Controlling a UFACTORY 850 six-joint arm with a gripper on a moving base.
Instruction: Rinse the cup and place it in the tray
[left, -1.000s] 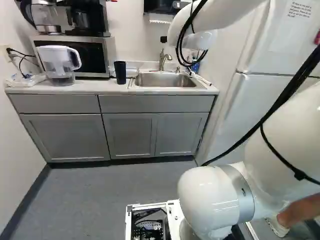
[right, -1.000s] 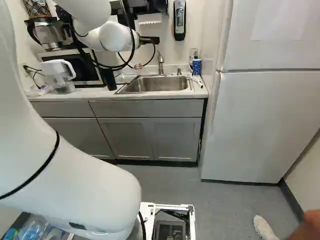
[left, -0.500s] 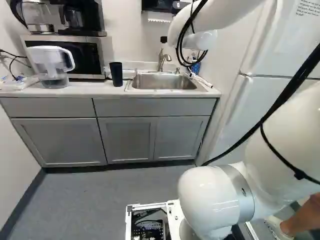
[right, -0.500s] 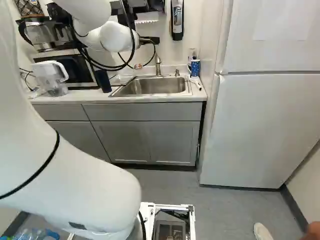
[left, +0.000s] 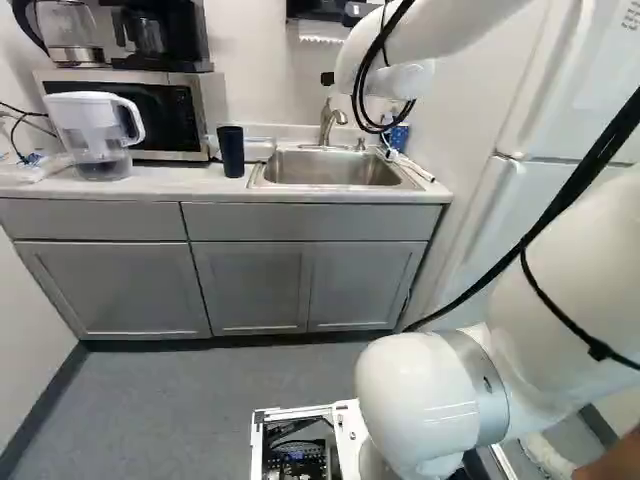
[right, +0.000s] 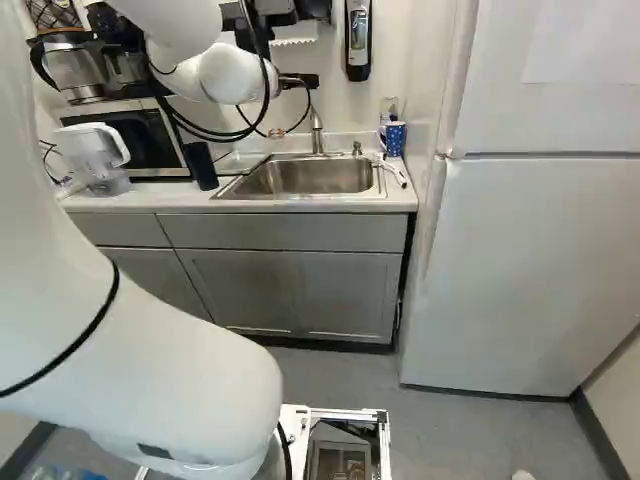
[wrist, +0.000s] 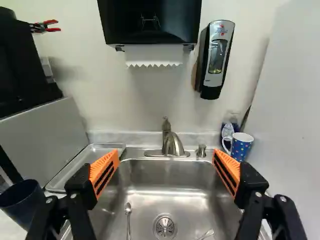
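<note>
Cup (left: 231, 152), dark and upright, stands on the counter (left: 175, 180), left of the sink (left: 330, 170) and outside it. Biggest is the white refrigerator (right: 540, 270), right of the grey cabinets (left: 255, 290) that carry the counter. At the counter's left is the microwave (left: 214, 105), with a coffee maker (left: 165, 30) on top. The sink comes next in size, with a shallow metal tray (wrist: 75, 169) just beside it; the cup is outside the tray. The gripper (right: 300, 80) is wide open and empty; in the wrist view the cup is beside 1 of its 2 fingers, and the faucet (wrist: 172, 144) is ahead, between them. The clear pitcher (left: 88, 130) stands left of the cup. A dotted blue mug (wrist: 242, 146) stands right of the sink, and 1 spoon (wrist: 128, 215) lies in the basin near the drain (wrist: 165, 227).
</note>
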